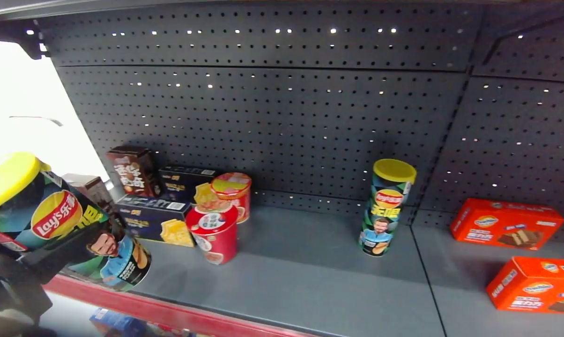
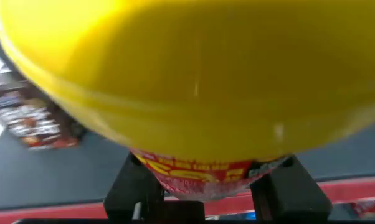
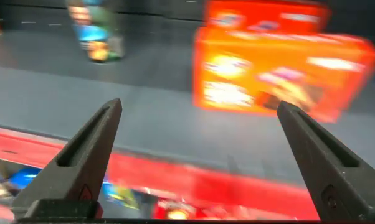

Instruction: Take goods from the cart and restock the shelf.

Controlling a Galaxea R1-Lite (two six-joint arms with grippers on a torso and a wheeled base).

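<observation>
Holding a yellow-lidded chip can (image 1: 52, 224), the left gripper (image 2: 207, 190) pinches it round the body. The can is tilted, its lid leaning away from the standing chip can (image 1: 387, 208) and its base at the shelf (image 1: 310, 281) front edge, well left of that can, with red cups (image 1: 216, 229) between. The right gripper (image 3: 199, 112) is spread and empty, facing an orange box (image 3: 281, 68) right of the standing can. The left arm likely picks up.

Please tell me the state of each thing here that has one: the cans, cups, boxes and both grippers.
left gripper: shut on the held chip can
held chip can: tilted, yellow lid on
right gripper: open, empty
standing chip can: upright on the shelf, lid on
red cups: standing, lids on
orange boxes: closed, lying flat
</observation>
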